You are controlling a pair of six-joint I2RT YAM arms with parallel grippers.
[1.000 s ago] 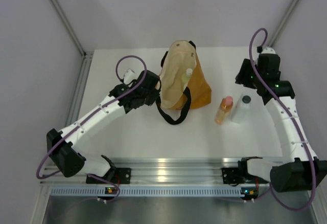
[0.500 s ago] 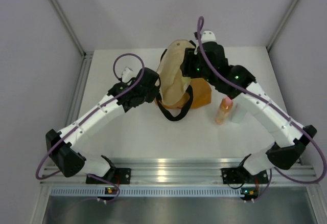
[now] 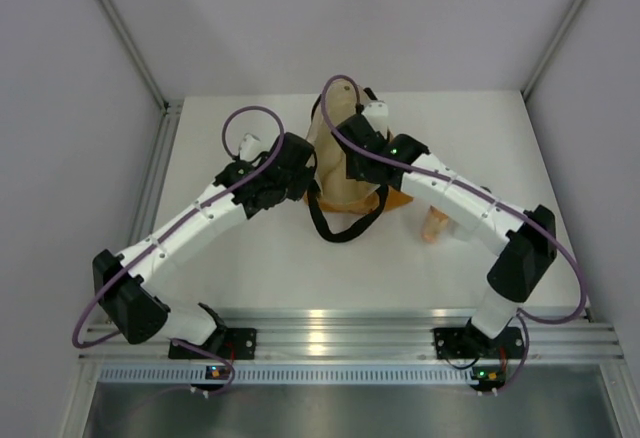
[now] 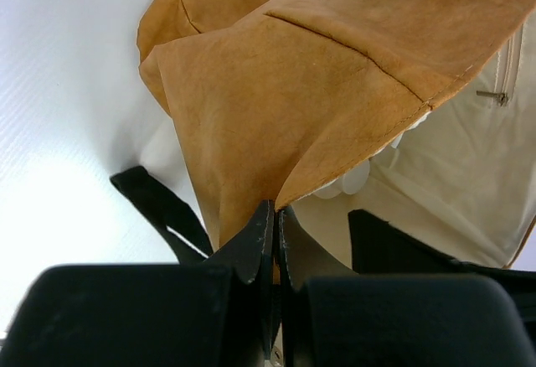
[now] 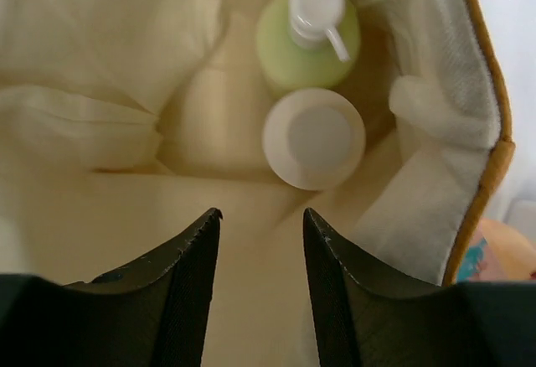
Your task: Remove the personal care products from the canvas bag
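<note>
The canvas bag (image 3: 335,190) stands at the table's middle with its cream-lined mouth held wide. My left gripper (image 4: 276,213) is shut on the bag's orange rim (image 4: 318,82). My right gripper (image 5: 261,216) hangs open inside the mouth, with nothing between its fingers. Below it, at the bottom of the bag, stand the pale-green pump bottle (image 5: 306,44) and the short cream jar (image 5: 314,137). The orange bottle (image 3: 434,226) stands on the table right of the bag, partly under my right arm. The whitish bottle is mostly hidden by that arm.
A black loop handle (image 3: 345,226) droops over the bag's near side onto the table (image 3: 240,258). Another handle strap (image 4: 159,209) lies beside the left fingers. The bag's orange edge (image 5: 490,145) runs close on the right of my right gripper.
My right arm has swung from the far right across to the bag and dipped its gripper into the mouth, its jaws narrowing. The left gripper has kept its hold on the rim.
</note>
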